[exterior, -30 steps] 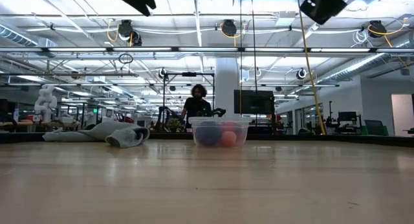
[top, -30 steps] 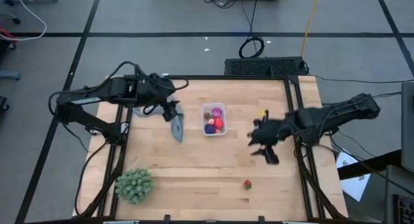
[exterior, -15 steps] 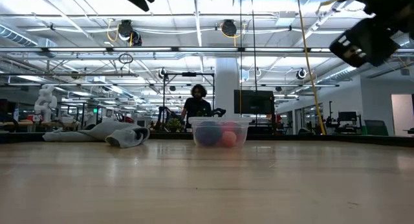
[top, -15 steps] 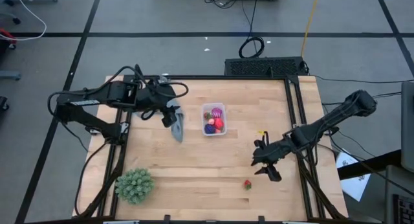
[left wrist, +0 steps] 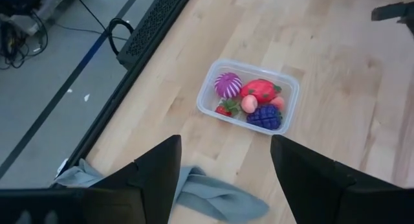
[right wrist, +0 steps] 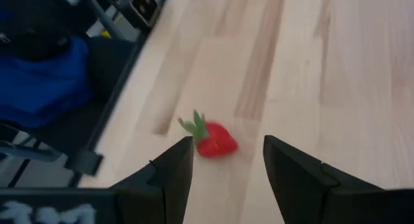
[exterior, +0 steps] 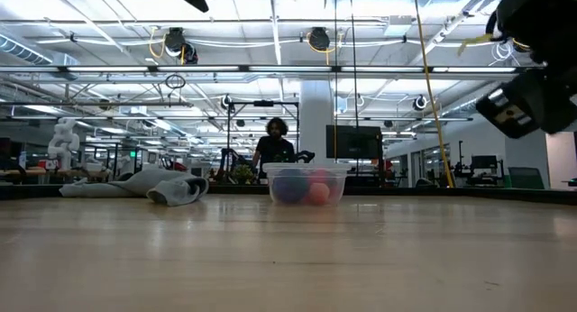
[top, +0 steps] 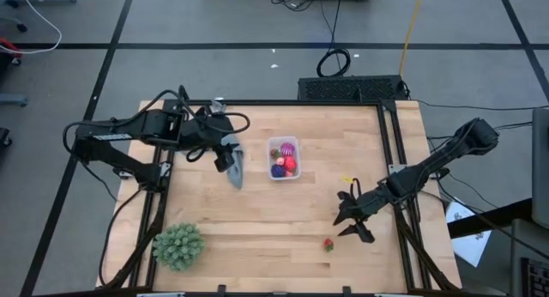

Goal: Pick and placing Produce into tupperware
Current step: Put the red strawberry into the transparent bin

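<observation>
A small red berry with green leaves (top: 328,244) (right wrist: 213,141) lies alone on the wood near the table's near edge. My right gripper (top: 349,221) (right wrist: 223,169) hovers open just right of and above it, touching nothing. The clear tupperware (top: 284,159) (left wrist: 249,96) (exterior: 305,183) stands mid-table holding a magenta striped fruit, a red-pink one, a dark blue-purple one and small berries. My left gripper (top: 230,155) (left wrist: 223,169) is open above the grey cloth, left of the tupperware.
A grey cloth (top: 233,169) (left wrist: 207,195) lies left of the tupperware under the left gripper. A large green spiky ball (top: 178,245) sits at the near left corner. A small yellow item (top: 347,178) is attached to my right gripper. A person (exterior: 274,142) stands beyond the far edge.
My right gripper has moved from right of the tupperware toward the table's near edge and descended, ending close beside the lone red berry. The left arm shifted only slightly. The fruits, tupperware and cloth have stayed in place.
</observation>
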Action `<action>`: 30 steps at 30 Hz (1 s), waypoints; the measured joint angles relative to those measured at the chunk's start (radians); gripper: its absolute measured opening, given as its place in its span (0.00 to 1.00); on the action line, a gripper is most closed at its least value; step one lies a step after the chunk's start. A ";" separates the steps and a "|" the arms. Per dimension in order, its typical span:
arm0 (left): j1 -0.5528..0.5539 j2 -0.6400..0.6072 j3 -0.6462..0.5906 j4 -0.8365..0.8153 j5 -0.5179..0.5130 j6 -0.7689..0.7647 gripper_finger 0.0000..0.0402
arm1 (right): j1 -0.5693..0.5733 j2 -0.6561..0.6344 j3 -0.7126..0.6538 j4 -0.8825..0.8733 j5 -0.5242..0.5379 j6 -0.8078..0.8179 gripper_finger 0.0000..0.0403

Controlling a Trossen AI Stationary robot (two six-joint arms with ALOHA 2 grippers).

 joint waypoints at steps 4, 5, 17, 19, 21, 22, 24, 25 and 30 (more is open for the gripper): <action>0.000 0.000 0.000 0.011 0.000 0.000 0.61 | 0.000 0.000 -0.035 -0.001 0.000 -0.002 0.45; 0.000 0.000 0.000 0.015 0.000 0.000 0.61 | 0.000 0.000 -0.042 -0.001 0.000 -0.002 0.45; 0.000 0.000 0.000 0.015 0.000 -0.001 0.61 | 0.000 0.033 -0.057 0.001 0.030 -0.073 0.45; 0.000 0.000 0.000 0.015 -0.001 -0.001 0.61 | -0.001 0.064 -0.057 0.014 0.031 -0.087 0.45; 0.000 0.000 0.000 0.015 -0.007 -0.001 0.61 | -0.001 0.100 -0.057 0.043 0.031 -0.098 0.45; 0.000 0.000 0.000 0.015 -0.008 -0.001 0.61 | -0.001 0.120 -0.056 0.064 0.031 -0.103 0.45; 0.000 0.000 0.000 0.015 -0.008 -0.001 0.61 | -0.001 0.159 -0.051 0.076 0.031 -0.106 0.45; 0.000 0.000 0.000 0.015 -0.008 0.000 0.61 | -0.001 0.179 -0.045 0.081 0.031 -0.106 0.45; 0.000 0.000 0.000 0.015 -0.011 0.001 0.61 | -0.001 0.258 -0.003 0.088 0.030 -0.117 0.45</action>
